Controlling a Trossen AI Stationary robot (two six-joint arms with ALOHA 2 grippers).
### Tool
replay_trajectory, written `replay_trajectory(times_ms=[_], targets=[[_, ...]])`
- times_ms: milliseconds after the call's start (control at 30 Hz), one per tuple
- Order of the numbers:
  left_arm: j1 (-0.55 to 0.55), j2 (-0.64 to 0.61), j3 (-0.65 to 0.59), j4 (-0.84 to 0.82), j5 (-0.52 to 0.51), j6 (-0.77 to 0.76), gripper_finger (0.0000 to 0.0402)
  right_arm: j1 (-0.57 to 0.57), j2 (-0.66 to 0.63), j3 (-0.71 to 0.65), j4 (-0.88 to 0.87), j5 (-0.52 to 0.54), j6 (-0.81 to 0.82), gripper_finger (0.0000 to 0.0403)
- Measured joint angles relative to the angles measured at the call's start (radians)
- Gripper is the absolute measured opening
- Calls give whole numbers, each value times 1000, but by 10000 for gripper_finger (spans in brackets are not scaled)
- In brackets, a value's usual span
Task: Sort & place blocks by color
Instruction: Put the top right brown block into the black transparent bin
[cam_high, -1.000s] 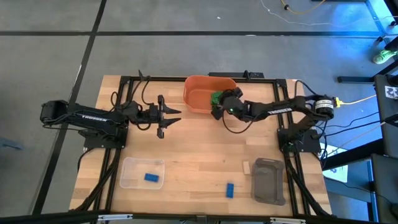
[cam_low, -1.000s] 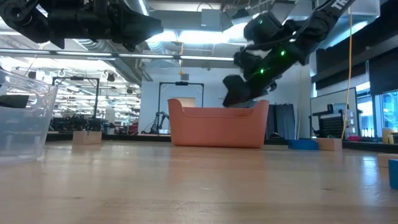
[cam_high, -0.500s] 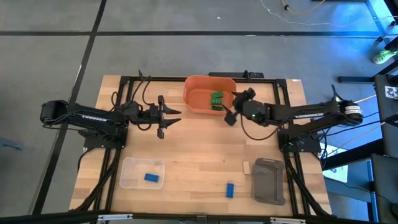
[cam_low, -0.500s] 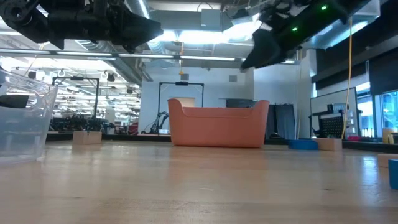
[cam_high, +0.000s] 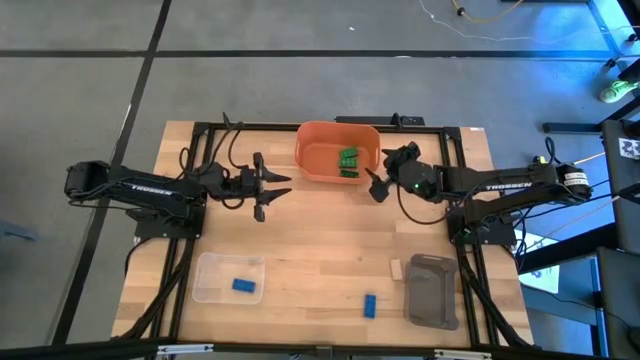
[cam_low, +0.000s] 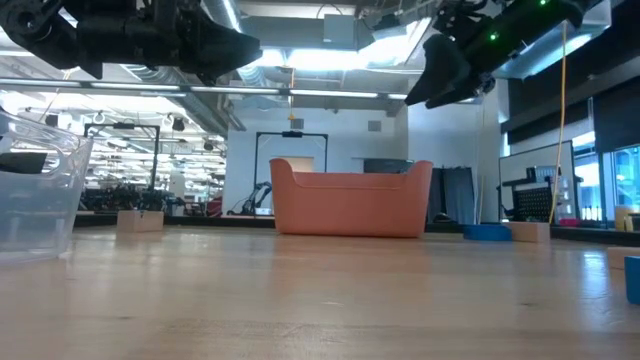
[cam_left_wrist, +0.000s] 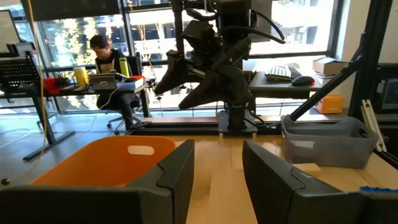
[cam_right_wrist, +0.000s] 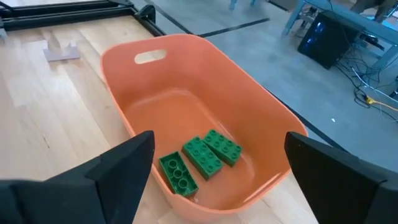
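Observation:
Three green blocks (cam_right_wrist: 202, 156) lie side by side on the floor of the orange bin (cam_high: 320, 165) at the table's far middle. My right gripper (cam_high: 379, 171) hovers open just right of the bin, above its rim, with nothing between its fingers. My left gripper (cam_high: 272, 188) hangs open and empty left of the bin, high above the table (cam_low: 215, 45). One blue block (cam_high: 243, 285) lies in the clear tray (cam_high: 210, 268). Another blue block (cam_high: 369, 305) and a tan block (cam_high: 396, 268) lie on the table.
A grey tray (cam_high: 432, 290) stands at the near right, next to the tan block. The clear tray sits at the near left. Black frame rails run along the table's edges. The table's middle is bare wood (cam_high: 320, 235).
My right gripper has drawn back from over the orange bin toward the table's right edge and has risen, its fingers staying open. The green blocks in the bin, partly covered by it before, now show in full. My left arm has kept still.

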Motion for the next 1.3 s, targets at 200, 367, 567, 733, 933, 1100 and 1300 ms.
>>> replay_trajectory(times_ms=[200, 367, 567, 733, 933, 1100, 1300], targets=[[0, 0, 0, -3, 0, -1, 127, -1, 0, 0, -142, 133, 161, 360], [0, 0, 0, -3, 0, -1, 127, -68, 0, 0, -430, 137, 419, 360], [0, 0, 0, -3, 0, -1, 127, -194, 5, -34, -695, -47, 613, 360], [0, 0, 0, 0, 0, -1, 127, -276, 6, -163, -544, -221, 501, 360], [0, 0, 0, 1, 0, -1, 127, -370, 6, -210, -502, -258, 445, 360], [0, 0, 0, 1, 0, -1, 127, -407, 6, -238, -504, -337, 403, 360], [0, 0, 0, 1, 0, -1, 127, -441, 6, -259, -481, -343, 399, 360]])
